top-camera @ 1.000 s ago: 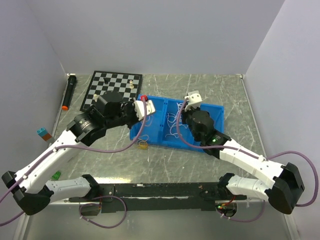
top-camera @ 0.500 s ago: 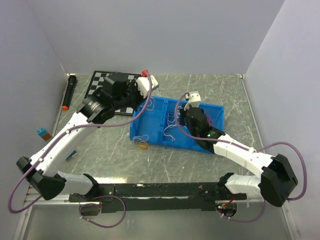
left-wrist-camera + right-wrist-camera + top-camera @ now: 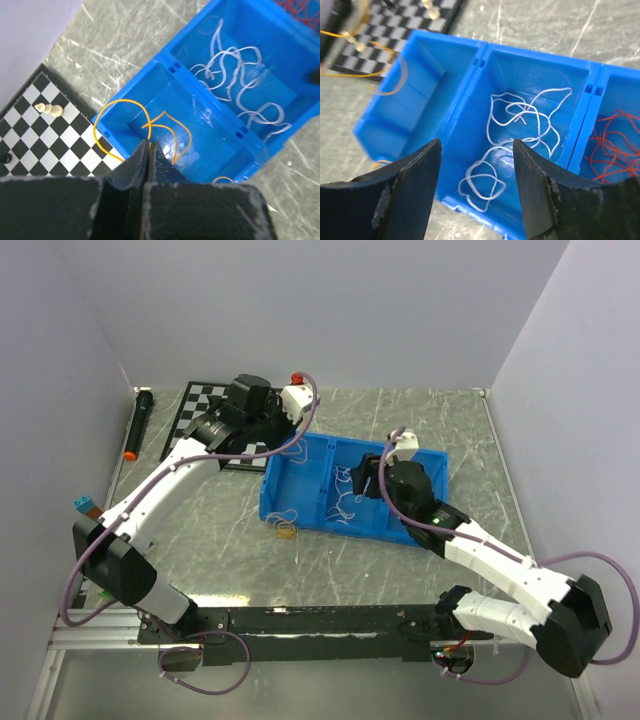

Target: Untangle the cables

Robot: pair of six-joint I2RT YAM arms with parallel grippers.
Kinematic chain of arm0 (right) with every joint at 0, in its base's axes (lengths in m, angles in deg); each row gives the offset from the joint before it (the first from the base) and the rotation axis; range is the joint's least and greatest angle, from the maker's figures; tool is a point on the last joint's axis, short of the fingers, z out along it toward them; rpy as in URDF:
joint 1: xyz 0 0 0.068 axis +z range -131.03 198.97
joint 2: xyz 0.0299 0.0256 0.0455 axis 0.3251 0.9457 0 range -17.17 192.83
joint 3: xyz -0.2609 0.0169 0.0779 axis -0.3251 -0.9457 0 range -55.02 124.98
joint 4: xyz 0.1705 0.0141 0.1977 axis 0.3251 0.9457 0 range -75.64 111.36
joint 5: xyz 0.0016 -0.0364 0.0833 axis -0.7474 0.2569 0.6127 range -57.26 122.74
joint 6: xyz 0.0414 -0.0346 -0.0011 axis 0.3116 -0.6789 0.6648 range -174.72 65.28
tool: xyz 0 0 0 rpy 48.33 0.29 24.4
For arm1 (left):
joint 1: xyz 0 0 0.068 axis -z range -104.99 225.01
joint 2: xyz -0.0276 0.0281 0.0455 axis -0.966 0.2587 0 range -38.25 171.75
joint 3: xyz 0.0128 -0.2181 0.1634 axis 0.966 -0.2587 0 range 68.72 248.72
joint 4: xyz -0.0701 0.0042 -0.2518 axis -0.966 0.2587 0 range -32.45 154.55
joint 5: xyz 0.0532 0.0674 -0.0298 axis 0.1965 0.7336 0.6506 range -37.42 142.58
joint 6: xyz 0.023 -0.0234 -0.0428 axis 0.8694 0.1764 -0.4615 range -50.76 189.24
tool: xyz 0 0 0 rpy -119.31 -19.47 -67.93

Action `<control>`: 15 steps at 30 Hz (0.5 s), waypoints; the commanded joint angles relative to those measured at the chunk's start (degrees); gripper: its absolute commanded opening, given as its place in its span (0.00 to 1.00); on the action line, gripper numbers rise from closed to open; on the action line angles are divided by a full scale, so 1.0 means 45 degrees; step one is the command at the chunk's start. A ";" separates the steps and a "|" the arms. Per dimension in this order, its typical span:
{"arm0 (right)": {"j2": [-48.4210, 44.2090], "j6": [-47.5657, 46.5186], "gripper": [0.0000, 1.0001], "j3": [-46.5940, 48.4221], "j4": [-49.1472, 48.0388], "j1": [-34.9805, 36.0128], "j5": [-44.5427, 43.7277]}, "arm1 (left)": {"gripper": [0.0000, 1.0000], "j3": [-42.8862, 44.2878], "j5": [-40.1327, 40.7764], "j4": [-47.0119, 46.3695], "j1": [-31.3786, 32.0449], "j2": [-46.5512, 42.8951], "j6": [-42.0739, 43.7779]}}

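Grip check: my left end effector (image 3: pixel 146 146) is pressed together, pinching a yellow cable (image 3: pixel 149 131) that loops above the bin's (image 3: pixel 447 42) left compartment. My right end effector (image 3: pixel 476 150) hangs spread over the middle compartment's white cables (image 3: pixel 520 117). Red cables (image 3: pixel 615 140) lie in the right compartment.
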 commanded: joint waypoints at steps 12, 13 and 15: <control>-0.3057 0.0228 0.67 0.0368 0.1640 -0.0083 0.0158 | 0.38 0.0694 -0.1056 -0.0377 -0.0350 0.2213 -0.0391; -0.3077 0.0209 0.67 0.0387 0.1718 -0.0083 0.0178 | 0.48 0.0754 -0.1017 -0.0219 -0.0350 0.2156 -0.0275; -0.3154 0.0189 0.67 0.0368 0.1738 -0.0083 0.0178 | 0.63 0.0619 -0.0977 -0.0042 -0.0350 0.1806 -0.0040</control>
